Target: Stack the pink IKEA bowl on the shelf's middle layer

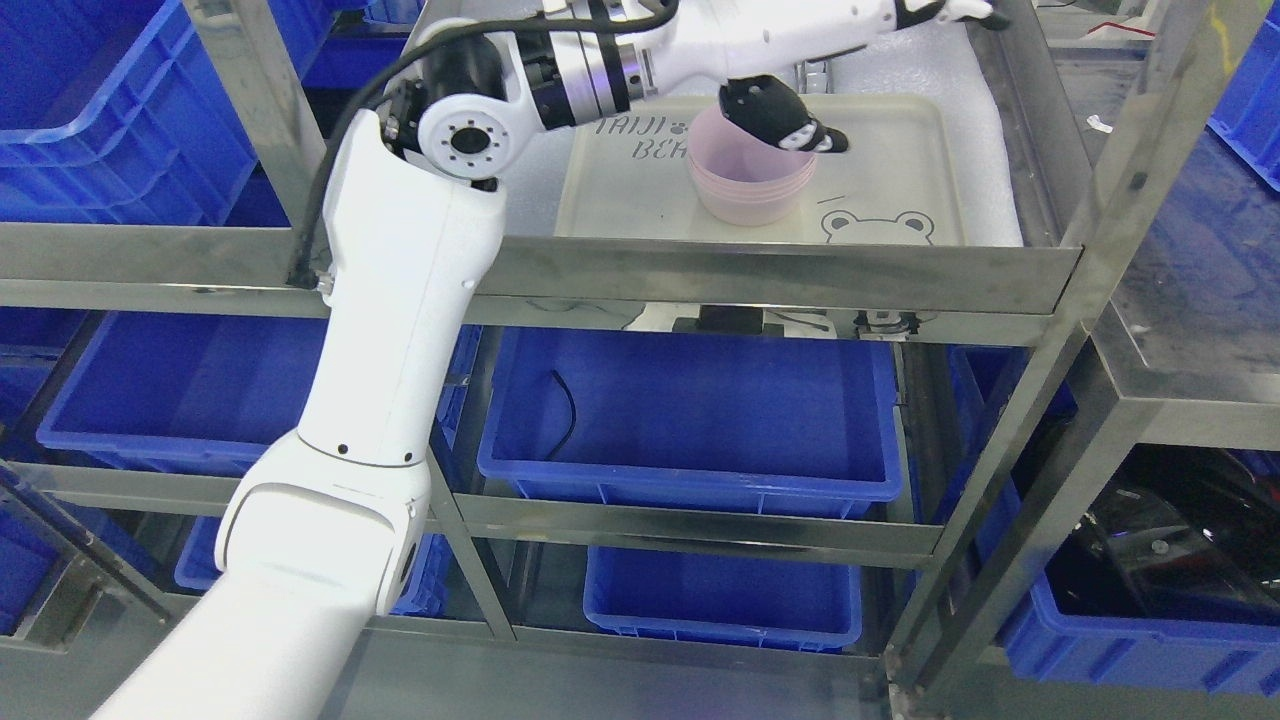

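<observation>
Shelving (780, 275) of bare steel fills the whole view, its uprights slanting across the right side and its tiers stepping down toward the near edge. Blue crates sit in most of its bays: one large bin (690, 420) lies in the middle tier below, with a thin black cable trailing down its inner wall, a smaller bin (722, 600) rests beneath that, and more crates crowd the far left and the right edge.

Next in size, the left arm (390, 330) rises from the near left corner, white and thick, bends at a black-and-white elbow joint, then reaches right across the far shelf level. A black cable runs along its upper segment.

On that shelf level lies a pale cream tray (900, 150) printed with grey lettering and a bear face (the print is partly covered by the arm). It sits on a white foam liner.

Standing upright on the tray, near its middle, is the stack of pink bowls (745, 190), translucent, with several rims visible one inside another.

The left hand (775, 115) is black and sits on the far rim of the top bowl, its fingers (825, 140) curled over the rim's edge and pinching it. Whether the top bowl is fully seated in the stack I cannot tell.
</observation>
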Tool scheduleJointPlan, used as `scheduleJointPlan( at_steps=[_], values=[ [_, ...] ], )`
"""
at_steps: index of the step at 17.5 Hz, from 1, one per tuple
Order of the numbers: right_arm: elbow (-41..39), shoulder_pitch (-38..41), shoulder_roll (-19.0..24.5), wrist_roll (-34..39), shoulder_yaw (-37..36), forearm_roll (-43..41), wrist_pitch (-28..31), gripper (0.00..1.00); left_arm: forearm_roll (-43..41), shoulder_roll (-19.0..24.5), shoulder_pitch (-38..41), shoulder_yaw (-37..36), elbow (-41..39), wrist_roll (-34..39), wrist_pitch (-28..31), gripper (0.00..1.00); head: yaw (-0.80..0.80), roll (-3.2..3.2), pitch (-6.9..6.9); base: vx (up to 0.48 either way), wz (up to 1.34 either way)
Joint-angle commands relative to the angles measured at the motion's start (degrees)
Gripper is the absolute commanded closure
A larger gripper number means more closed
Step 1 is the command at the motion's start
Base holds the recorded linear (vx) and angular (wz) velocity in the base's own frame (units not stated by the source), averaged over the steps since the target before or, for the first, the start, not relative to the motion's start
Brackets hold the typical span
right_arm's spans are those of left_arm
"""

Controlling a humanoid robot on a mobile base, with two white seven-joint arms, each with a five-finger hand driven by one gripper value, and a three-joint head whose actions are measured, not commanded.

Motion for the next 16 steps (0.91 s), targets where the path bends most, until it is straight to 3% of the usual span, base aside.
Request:
scheduleJointPlan(
  at_steps=[1,4,10,12,14,16],
  values=[
    [-1.0,0.0,-1.0,0.0,0.3,-0.1,0.0,0.00,10.4,1.0,12.6,-25.5,-7.5,5.4,-0.6,0.08,0.00,0.00,0.00,-0.142,0.12],
    [-1.0,0.0,-1.0,0.0,0.3,0.0,0.0,0.00,10.3,1.0,26.0,-24.7,-7.5,4.8,-3.4,0.08,0.00,0.00,0.00,-0.138,0.11],
    [-1.0,0.0,-1.0,0.0,0.2,0.0,0.0,0.00,10.7,1.0,54.3,-5.6,-5.8,4.7,-3.8,0.06,0.00,0.00,-0.01,-0.068,0.02],
    [-1.0,0.0,-1.0,0.0,0.3,-0.1,0.0,0.00,12.5,1.0,58.3,2.1,-3.1,6.1,-3.8,0.06,0.00,0.00,-0.01,0.008,-0.03],
    [-1.0,0.0,-1.0,0.0,0.2,0.0,0.0,0.00,15.8,1.0,59.5,9.5,-1.0,12.1,-2.3,0.06,0.00,0.00,-0.01,0.013,-0.02],
    [-1.0,0.0,-1.0,0.0,0.3,-0.1,0.0,0.00,16.8,1.0,59.6,14.2,-0.5,20.0,7.2,0.01,0.00,0.00,-0.01,0.008,0.00]
  ],
)
